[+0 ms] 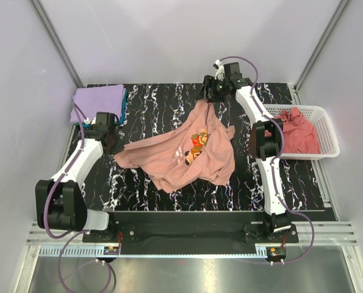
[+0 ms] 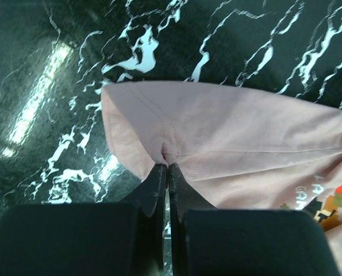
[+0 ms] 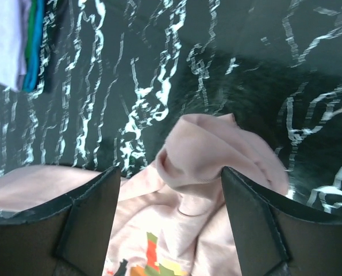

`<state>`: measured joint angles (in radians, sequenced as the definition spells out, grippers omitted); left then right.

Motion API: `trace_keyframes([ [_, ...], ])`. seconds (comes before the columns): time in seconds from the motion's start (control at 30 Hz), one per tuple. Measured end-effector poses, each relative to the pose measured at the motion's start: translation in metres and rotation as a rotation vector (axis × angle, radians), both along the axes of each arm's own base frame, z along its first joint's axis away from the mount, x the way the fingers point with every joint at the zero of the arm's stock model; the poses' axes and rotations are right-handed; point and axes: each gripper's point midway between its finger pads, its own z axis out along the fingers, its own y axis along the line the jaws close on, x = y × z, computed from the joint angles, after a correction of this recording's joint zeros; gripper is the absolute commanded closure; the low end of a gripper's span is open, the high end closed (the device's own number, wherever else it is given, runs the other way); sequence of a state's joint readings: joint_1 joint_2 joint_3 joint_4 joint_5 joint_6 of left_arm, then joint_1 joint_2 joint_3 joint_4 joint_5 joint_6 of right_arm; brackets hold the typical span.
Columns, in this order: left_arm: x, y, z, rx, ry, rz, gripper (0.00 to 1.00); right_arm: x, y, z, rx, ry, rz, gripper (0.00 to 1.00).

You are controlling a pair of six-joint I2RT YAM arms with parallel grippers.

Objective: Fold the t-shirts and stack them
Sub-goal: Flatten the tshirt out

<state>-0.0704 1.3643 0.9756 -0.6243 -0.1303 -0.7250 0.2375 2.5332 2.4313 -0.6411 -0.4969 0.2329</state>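
Observation:
A salmon-pink t-shirt [image 1: 169, 160] with a cartoon chest print [image 1: 196, 146] lies crumpled in the middle of the black marbled table [image 1: 150, 104]. My left gripper [image 1: 114, 145] is shut on the shirt's left edge, and the left wrist view shows the cloth [image 2: 234, 138] pinched at the fingertips [image 2: 168, 165]. At the shirt's far end my right gripper [image 1: 208, 97] stands open. Its fingers straddle a raised fold of the cloth [image 3: 216, 144] without closing on it [image 3: 169, 171].
A folded lavender t-shirt [image 1: 99, 96] sits on a teal one at the back left corner; its edge [image 3: 10, 40] shows in the right wrist view. A white lattice basket [image 1: 325, 129] at the right edge holds a rose-pink t-shirt [image 1: 296, 133].

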Motion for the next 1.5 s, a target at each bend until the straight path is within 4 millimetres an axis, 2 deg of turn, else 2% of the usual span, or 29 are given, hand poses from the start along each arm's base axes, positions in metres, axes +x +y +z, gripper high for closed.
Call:
trace_keyframes([
  [0.17, -0.008, 0.001, -0.002, 0.004, 0.034, 0.001, 1.0, -0.003, 0.007, -0.014, 0.04, 0.049, 0.012, 0.31],
  [0.27, -0.005, 0.002, 0.003, 0.005, 0.027, 0.002, 1.0, 0.0, 0.005, -0.014, 0.027, 0.055, -0.01, 0.27],
  [0.47, -0.006, 0.005, 0.009, 0.014, 0.026, -0.002, 1.0, 0.016, -0.008, -0.007, -0.036, -0.017, -0.07, 0.24],
  [0.57, -0.01, 0.007, 0.013, 0.017, 0.022, -0.006, 1.0, 0.016, -0.011, -0.013, -0.056, -0.035, -0.068, 0.24],
  [0.67, -0.011, 0.008, 0.021, 0.019, -0.004, -0.008, 1.0, 0.017, -0.008, -0.01, -0.047, -0.045, -0.047, 0.25],
  [0.73, -0.01, 0.008, 0.024, 0.019, -0.018, -0.011, 1.0, 0.02, -0.002, -0.001, -0.019, -0.071, -0.024, 0.27],
  [0.87, -0.01, 0.007, 0.023, 0.016, -0.019, -0.013, 1.0, 0.021, 0.004, 0.004, 0.013, -0.089, 0.006, 0.42],
  [0.9, -0.01, 0.007, 0.023, 0.015, -0.018, -0.013, 1.0, 0.02, 0.005, 0.003, 0.017, -0.088, 0.01, 0.41],
  [0.97, -0.009, 0.007, 0.021, 0.013, -0.016, -0.013, 1.0, 0.02, 0.006, 0.002, 0.021, -0.081, 0.011, 0.28],
  [1.0, -0.008, 0.007, 0.02, 0.012, -0.013, -0.014, 1.0, 0.02, 0.006, 0.001, 0.023, -0.079, 0.009, 0.25],
  [1.17, -0.005, 0.004, 0.016, -0.001, -0.002, -0.021, 1.0, 0.02, 0.006, 0.001, 0.025, -0.079, 0.01, 0.23],
  [1.27, -0.004, 0.004, 0.018, -0.002, -0.009, -0.021, 1.0, 0.021, 0.007, -0.001, 0.029, -0.079, 0.011, 0.3],
  [1.3, -0.003, 0.004, 0.018, -0.002, -0.01, -0.021, 1.0, 0.021, 0.007, -0.002, 0.031, -0.078, 0.013, 0.46],
  [1.4, -0.004, 0.004, 0.018, -0.003, -0.009, -0.022, 1.0, 0.022, 0.007, -0.008, 0.029, -0.074, 0.013, 0.72],
  [1.43, -0.003, 0.004, 0.019, -0.002, -0.01, -0.021, 1.0, 0.022, 0.007, -0.009, 0.026, -0.074, 0.013, 0.99],
  [1.5, -0.003, 0.005, 0.019, -0.003, -0.012, -0.017, 1.0, 0.023, 0.006, -0.009, 0.02, -0.074, 0.007, 1.0],
])
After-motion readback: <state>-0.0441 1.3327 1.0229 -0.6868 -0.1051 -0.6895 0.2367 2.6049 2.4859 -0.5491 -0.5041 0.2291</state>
